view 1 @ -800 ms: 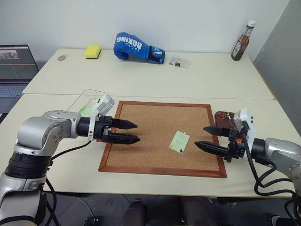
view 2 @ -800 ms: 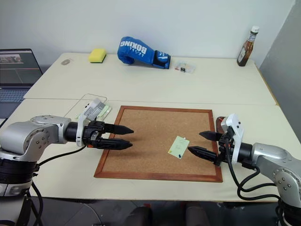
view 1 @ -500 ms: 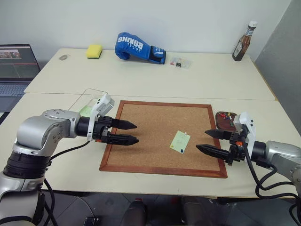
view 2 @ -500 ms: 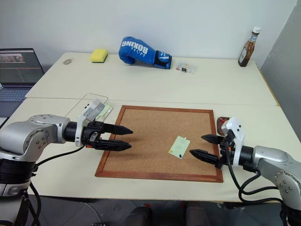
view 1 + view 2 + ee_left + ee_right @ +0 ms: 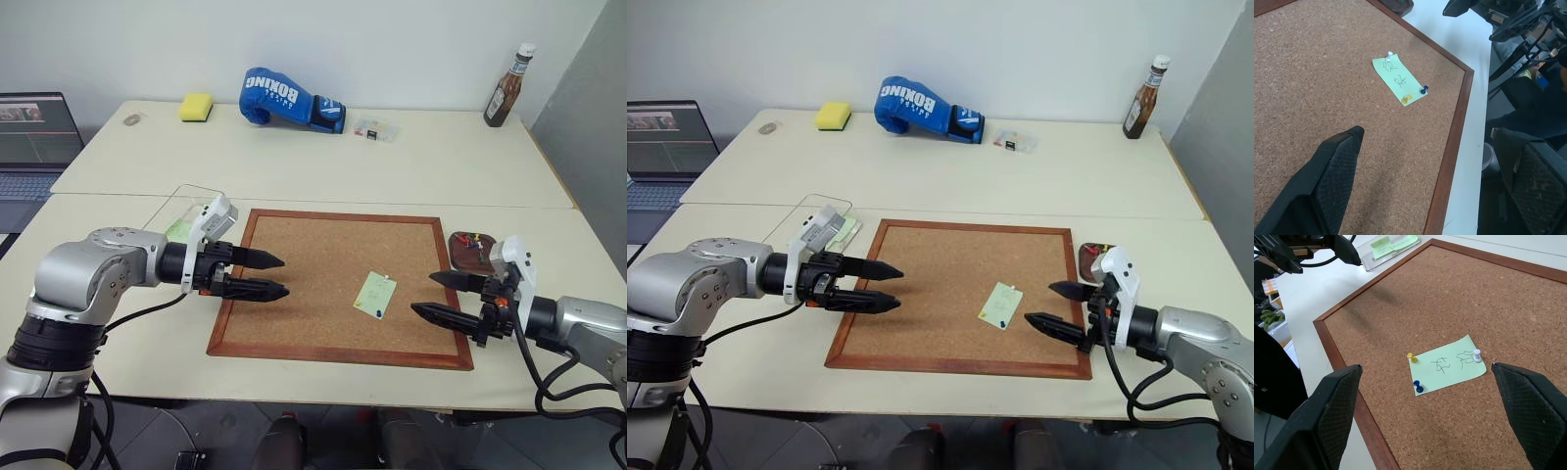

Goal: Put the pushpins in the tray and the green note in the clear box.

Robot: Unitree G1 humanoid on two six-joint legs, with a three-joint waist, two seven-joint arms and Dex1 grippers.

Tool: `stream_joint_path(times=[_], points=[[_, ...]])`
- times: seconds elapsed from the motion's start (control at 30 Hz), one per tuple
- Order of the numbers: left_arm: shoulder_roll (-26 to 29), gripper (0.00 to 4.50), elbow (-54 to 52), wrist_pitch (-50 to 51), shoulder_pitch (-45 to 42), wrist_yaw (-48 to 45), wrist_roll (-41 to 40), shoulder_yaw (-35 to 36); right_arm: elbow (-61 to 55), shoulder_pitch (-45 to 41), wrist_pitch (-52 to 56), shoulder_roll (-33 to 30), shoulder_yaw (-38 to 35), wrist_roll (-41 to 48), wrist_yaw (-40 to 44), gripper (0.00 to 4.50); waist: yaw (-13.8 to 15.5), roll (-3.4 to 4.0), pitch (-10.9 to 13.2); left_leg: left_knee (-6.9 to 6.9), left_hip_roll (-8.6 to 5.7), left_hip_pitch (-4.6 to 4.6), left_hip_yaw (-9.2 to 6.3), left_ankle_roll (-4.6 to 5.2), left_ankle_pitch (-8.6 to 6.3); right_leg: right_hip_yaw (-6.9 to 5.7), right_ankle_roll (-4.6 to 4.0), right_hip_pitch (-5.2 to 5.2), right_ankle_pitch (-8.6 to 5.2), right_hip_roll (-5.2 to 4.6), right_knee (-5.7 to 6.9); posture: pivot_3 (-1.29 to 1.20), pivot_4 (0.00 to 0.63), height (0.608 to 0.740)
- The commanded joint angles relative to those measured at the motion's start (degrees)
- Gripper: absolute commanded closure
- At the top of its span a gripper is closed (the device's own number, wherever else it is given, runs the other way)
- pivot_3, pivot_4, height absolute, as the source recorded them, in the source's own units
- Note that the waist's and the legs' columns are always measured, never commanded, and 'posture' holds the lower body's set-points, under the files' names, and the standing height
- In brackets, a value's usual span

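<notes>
Green note (image 5: 375, 294) on corkboard (image 5: 313, 264), writing unreadable, lies between my spread left gripper (image 5: 275, 275) and spread right gripper (image 5: 422, 294).

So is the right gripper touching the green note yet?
Apart. The right wrist view shows the green note pinned flat, bare corkboard between it and both fingers of the open right gripper.

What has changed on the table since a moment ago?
The right gripper has barely moved and is still beside the pale green paper note. Nothing was taken hold of or let go. The left gripper stays open over the board's left edge, and the note is still pinned on the wood-framed cork board.
</notes>
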Motion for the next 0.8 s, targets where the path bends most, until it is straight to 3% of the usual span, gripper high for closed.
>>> stream_joint_path(times=[0.03,0.17,0.33,0.5,0.8], points=[[0.3,0.02,-0.3,-0.5,-0.4,0.1,-0.3,1.2,-1.7,0.7,-2.6,-0.5,0.5,-1.3,-0.2,0.02,0.0,0.0,0.0,0.0,0.0,0.0,0.0,0.0,0.0,0.0,0.0,0.0,0.0,0.0,0.0,0.0,0.15,0.74],[-2.6,0.2,0.7,-1.8,-0.9,3.7,0.0,2.5,-3.1,1.0,-6.2,0.6,3.4,-5.1,-1.8,0.0,0.1,0.0,0.0,0.01,-0.01,0.0,-0.01,0.0,0.0,0.0,0.0,0.0,0.0,0.0,0.01,0.0,0.15,0.74],[-7.6,1.11,-0.8,-7.4,0.4,9.3,2.3,3.3,-2.2,-0.5,-12.6,3.3,9.2,-12.3,-4.3,0.0,0.1,0.0,0.0,0.08,0.0,0.0,-0.02,-0.01,0.01,0.0,0.02,0.0,0.02,0.0,0.04,0.0,0.15,0.74],[-10.6,2.06,-4.2,-19.3,6.3,11.8,9.1,-0.1,0.9,-3.1,-17.9,7.3,15.9,-18.6,-5.6,0.0,-0.1,0.0,0.0,0.05,0.02,0.06,0.02,-0.03,0.02,0.05,0.01,0.0,0.02,0.0,0.05,0.0,0.15,0.74],[-18.2,3.66,-0.6,-31.1,10.0,17.1,15.6,-1.9,10.4,-7.8,-24.0,13.6,20.8,-24.5,-5.4,0.0,0.4,-0.01,0.0,0.11,-0.02,0.03,-0.02,-0.03,0.02,0.04,-0.08,0.03,0.1,-0.01,0.06,0.0,0.15,0.74]])
